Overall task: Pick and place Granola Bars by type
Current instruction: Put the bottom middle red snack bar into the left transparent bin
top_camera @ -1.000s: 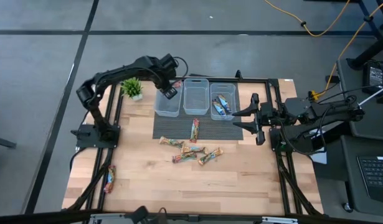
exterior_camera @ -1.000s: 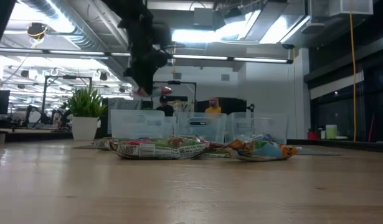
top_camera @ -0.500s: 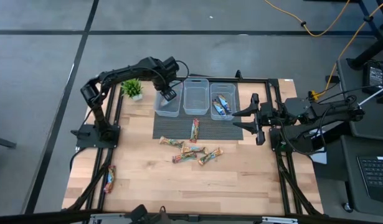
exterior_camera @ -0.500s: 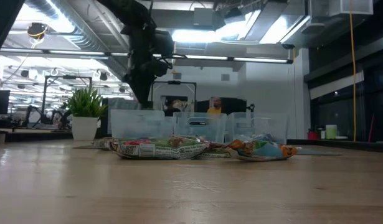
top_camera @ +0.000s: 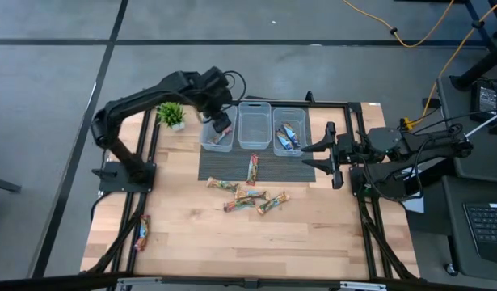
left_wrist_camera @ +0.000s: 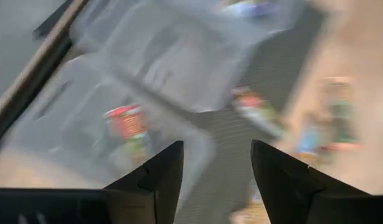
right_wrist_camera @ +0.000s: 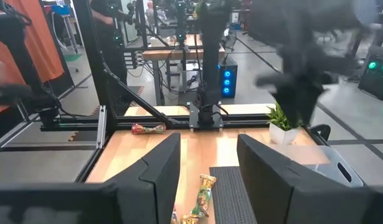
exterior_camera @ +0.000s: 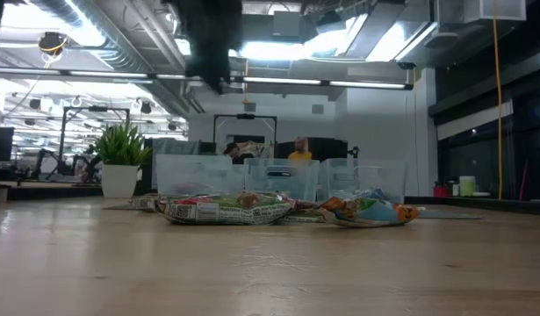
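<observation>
My left gripper (top_camera: pixel 221 125) (left_wrist_camera: pixel 216 146) hangs open over the left clear bin (top_camera: pixel 216 137) with nothing between its fingers. A red-orange granola bar (left_wrist_camera: pixel 126 121) lies on that bin's floor. The middle bin (top_camera: pixel 254 127) stands beside it, and blue bars (top_camera: pixel 288 137) lie in the right bin. One bar (top_camera: pixel 252 169) lies on the dark mat. Several more (top_camera: pixel 250 196) are scattered on the wood in front of the mat. Another bar (top_camera: pixel 141 232) lies near the table's left front edge. My right gripper (top_camera: pixel 330 155) (right_wrist_camera: pixel 207 137) waits open at the table's right side.
A small potted plant (top_camera: pixel 171 115) stands left of the bins at the far edge. The dark mat (top_camera: pixel 232 168) lies under and in front of the three bins. Black frame rails (top_camera: pixel 369 218) run along both table sides. Bare wood stretches across the near half.
My left gripper dipped toward the left bin and has then risen above it. The red-orange bar that hung at its fingertips a second ago has left them and now lies in that bin.
</observation>
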Tool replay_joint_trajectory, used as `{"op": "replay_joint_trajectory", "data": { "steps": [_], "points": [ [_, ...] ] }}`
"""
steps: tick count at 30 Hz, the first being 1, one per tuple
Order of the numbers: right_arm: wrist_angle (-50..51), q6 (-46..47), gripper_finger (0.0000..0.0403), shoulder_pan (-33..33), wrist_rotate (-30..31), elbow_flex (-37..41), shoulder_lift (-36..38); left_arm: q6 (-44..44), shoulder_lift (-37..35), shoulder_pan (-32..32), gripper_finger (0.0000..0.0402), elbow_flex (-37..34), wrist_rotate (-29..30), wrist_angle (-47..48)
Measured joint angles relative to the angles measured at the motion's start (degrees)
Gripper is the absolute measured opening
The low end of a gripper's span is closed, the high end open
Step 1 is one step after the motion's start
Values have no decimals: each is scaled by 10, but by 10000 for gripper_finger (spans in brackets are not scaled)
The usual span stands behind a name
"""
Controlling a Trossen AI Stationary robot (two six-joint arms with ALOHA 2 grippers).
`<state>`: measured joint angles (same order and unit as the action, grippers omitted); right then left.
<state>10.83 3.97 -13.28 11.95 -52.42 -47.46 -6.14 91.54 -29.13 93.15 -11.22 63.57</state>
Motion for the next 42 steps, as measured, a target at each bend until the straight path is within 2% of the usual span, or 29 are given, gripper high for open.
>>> {"op": "replay_joint_trajectory", "data": {
  "steps": [9,16,22,29,33,42],
  "points": [
    [0,-11,162,0,5,0,7,-66,-80,164,176,30,-2,-5],
    [-2,-16,162,0,35,0,18,-77,-76,297,176,29,58,6],
    [-1,-11,162,0,41,0,30,-91,-24,371,176,29,107,14],
    [11,-11,162,0,41,0,34,-186,75,419,176,29,163,13],
    [11,-13,162,0,30,0,34,-231,138,433,176,29,165,14],
    [17,-16,162,0,-76,0,34,-278,226,456,176,28,173,9]
  ]
}}
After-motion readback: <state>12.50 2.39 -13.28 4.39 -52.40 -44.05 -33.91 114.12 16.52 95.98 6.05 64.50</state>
